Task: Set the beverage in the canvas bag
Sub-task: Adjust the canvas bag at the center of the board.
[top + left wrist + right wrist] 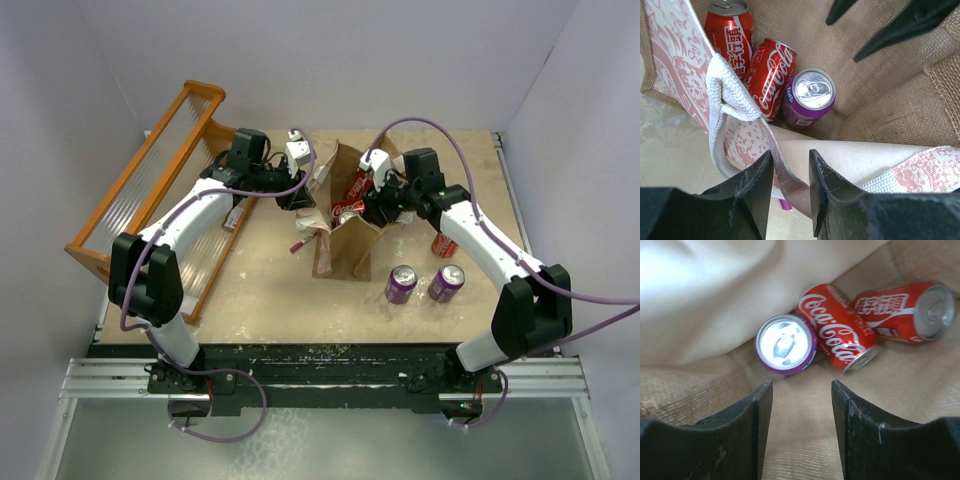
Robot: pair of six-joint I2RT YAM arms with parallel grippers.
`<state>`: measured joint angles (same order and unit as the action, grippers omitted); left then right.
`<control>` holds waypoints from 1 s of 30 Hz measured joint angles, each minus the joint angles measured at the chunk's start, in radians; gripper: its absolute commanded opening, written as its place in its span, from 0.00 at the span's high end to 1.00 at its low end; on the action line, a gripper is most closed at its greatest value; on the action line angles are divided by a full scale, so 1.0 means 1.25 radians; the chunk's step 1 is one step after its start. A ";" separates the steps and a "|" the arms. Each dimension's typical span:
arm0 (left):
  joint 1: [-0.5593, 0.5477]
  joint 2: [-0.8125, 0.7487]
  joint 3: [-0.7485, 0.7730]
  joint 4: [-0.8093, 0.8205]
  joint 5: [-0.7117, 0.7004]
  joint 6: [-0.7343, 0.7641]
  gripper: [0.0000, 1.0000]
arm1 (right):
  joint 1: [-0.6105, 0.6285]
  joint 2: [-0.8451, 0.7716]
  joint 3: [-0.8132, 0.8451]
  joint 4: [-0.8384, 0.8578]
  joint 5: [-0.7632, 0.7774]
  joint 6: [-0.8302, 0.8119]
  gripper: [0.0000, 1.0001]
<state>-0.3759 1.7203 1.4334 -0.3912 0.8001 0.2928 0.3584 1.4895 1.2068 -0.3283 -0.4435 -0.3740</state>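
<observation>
The canvas bag (345, 250) stands open mid-table, tan with a white-and-pink printed outside. Inside it a purple can (812, 92) (785, 344) stands upright beside two red cola cans (770, 75) (902, 310) lying on their sides. My left gripper (300, 198) (791, 155) is at the bag's left rim, part open around a strip of the rim fabric next to the white handle (722, 95). At the bag's mouth on the right side, my right gripper (372, 212) (802, 385) points down inside with its jaws apart and only the bag's burlap floor between them.
Two purple cans (400, 283) (446, 282) stand on the table in front of the bag at the right. A red can (443, 245) stands under the right arm. The orange slatted rack (150, 200) runs along the left edge.
</observation>
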 measured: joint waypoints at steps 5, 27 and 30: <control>-0.001 0.013 0.017 -0.021 0.000 0.042 0.56 | -0.016 0.028 0.052 0.016 0.013 0.042 0.47; -0.062 0.064 0.357 -0.085 0.049 0.064 0.16 | -0.082 0.020 0.194 0.045 0.098 0.157 0.29; -0.102 0.065 0.431 -0.168 0.079 0.111 0.16 | -0.095 -0.012 0.194 0.046 0.125 0.168 0.28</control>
<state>-0.5034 1.8011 1.9724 -0.6018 0.8986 0.4313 0.2401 1.4742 1.4490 -0.2710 -0.2867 -0.1638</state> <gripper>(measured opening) 0.838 0.711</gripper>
